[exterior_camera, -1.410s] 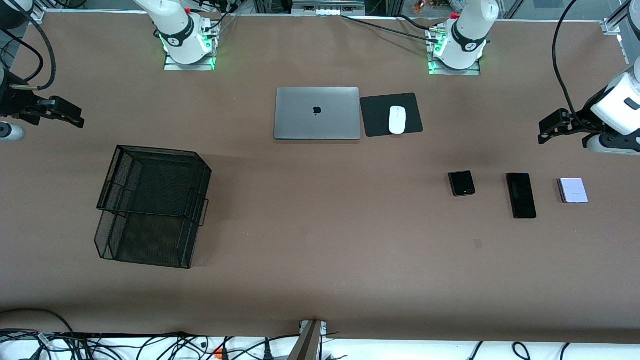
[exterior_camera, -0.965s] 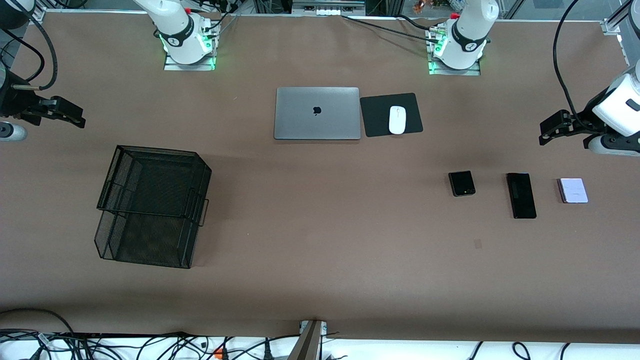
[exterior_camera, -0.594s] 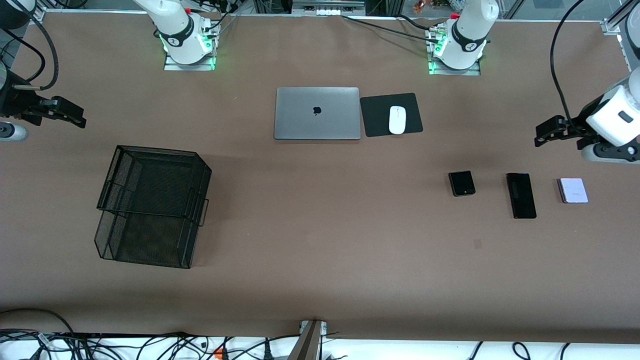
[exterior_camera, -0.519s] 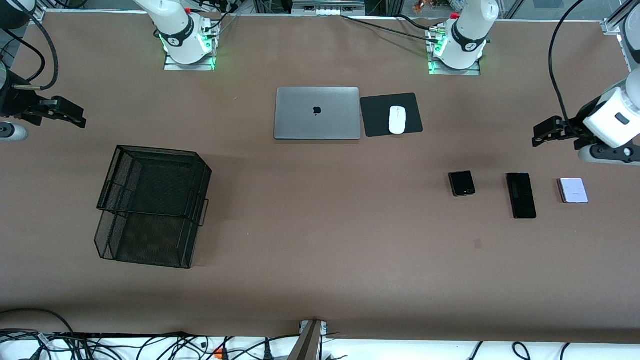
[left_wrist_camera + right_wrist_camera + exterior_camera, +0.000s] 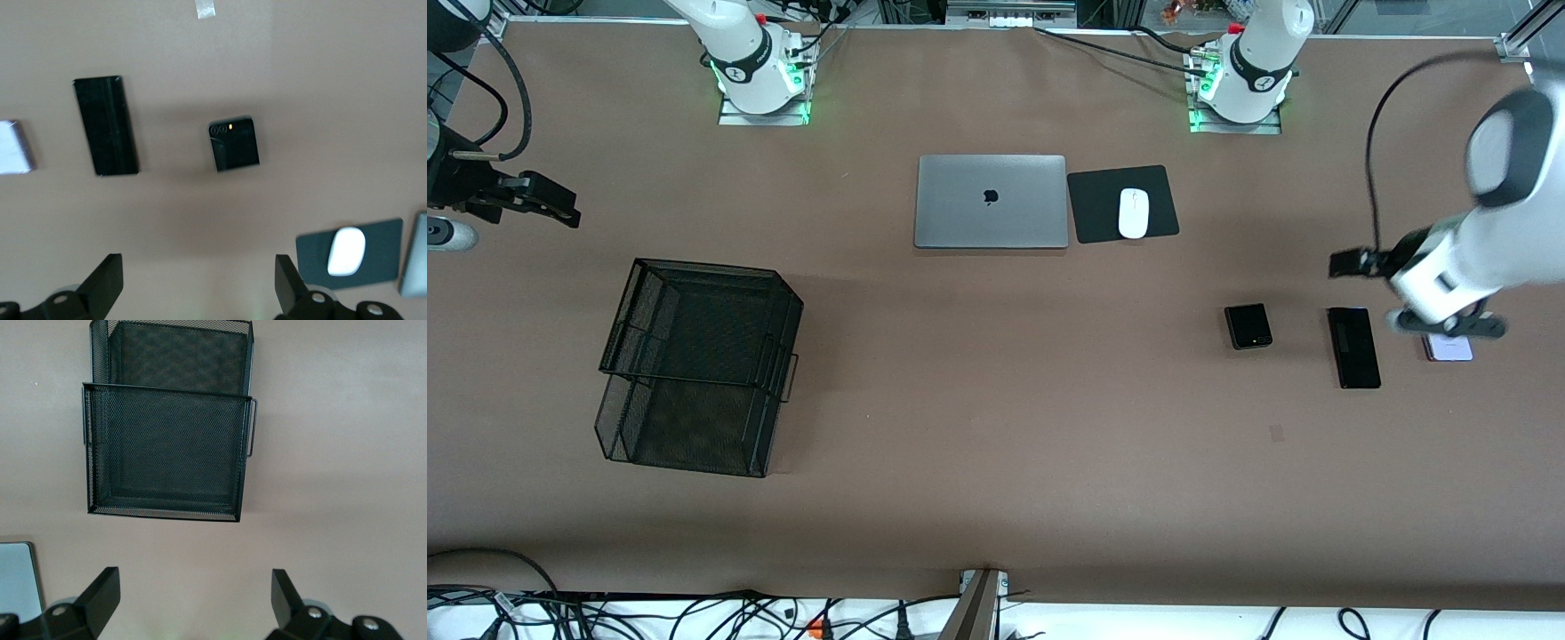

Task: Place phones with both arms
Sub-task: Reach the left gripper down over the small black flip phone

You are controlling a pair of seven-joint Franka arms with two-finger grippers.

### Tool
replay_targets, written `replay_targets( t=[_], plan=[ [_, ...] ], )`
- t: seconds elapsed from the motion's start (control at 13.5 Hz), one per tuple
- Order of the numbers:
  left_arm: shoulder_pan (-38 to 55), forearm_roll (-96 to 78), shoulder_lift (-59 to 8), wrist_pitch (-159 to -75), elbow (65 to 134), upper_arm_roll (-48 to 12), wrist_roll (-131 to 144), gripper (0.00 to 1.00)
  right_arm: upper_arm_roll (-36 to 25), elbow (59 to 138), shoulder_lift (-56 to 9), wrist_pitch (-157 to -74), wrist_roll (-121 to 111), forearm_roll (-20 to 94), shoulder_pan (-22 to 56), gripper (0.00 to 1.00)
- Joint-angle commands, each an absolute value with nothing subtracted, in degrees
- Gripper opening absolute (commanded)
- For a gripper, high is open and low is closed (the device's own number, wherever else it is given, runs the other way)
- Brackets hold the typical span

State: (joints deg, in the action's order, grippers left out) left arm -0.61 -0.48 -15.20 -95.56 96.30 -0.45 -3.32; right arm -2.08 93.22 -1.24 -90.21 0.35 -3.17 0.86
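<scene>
The mesh tray point(image 5: 698, 366) sits at mid-left of the front view, well apart from the phones at right. Left gripper point(image 5: 1352, 263), empty with fingers wide apart, hangs above the slab phone point(image 5: 1353, 347), whose long axis runs up-down; flip phone point(image 5: 1248, 325) beside it, lilac phone point(image 5: 1449, 349) partly hidden. Right gripper point(image 5: 547, 203), open and empty, waits at far left.

Phones: we count three, a flip phone point(image 5: 1248, 325), a slab phone point(image 5: 1353, 347) and a lilac phone point(image 5: 1449, 348).
Laptops: one point(image 5: 991, 201).
Mice: one point(image 5: 1133, 213).
Mouse pads: one point(image 5: 1094, 204).
Mesh trays: one point(image 5: 694, 364).
Arms: two.
</scene>
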Motion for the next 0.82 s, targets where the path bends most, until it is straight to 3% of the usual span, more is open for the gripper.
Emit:
replay_targets(
  t=[0.0,0.15,0.37,0.74],
  plan=[
    [0.44,-2.02,-18.63,-107.42,102.08,-1.4,-0.37,1.0,-1.58,93.16,-1.05,-89.91,1.05,-3.08,0.62,1.0],
    [0.88,-2.02,-18.37,-123.76,113.33,-2.37,1.31,1.0,-1.58,93.16,-1.05,-89.82,1.05,-3.08,0.62,1.0],
    [1.23,-1.93,-18.54,-138.91,122.94,-2.81,1.93,1.0,-1.58,93.16,-1.05,-89.82,1.05,-3.08,0.62,1.0],
    [1.23,-1.93,-21.0,-149.49,128.05,-2.81,3.68,1.0,-1.58,93.16,-1.14,-89.91,1.05,-3.08,0.62,1.0]
  ],
)
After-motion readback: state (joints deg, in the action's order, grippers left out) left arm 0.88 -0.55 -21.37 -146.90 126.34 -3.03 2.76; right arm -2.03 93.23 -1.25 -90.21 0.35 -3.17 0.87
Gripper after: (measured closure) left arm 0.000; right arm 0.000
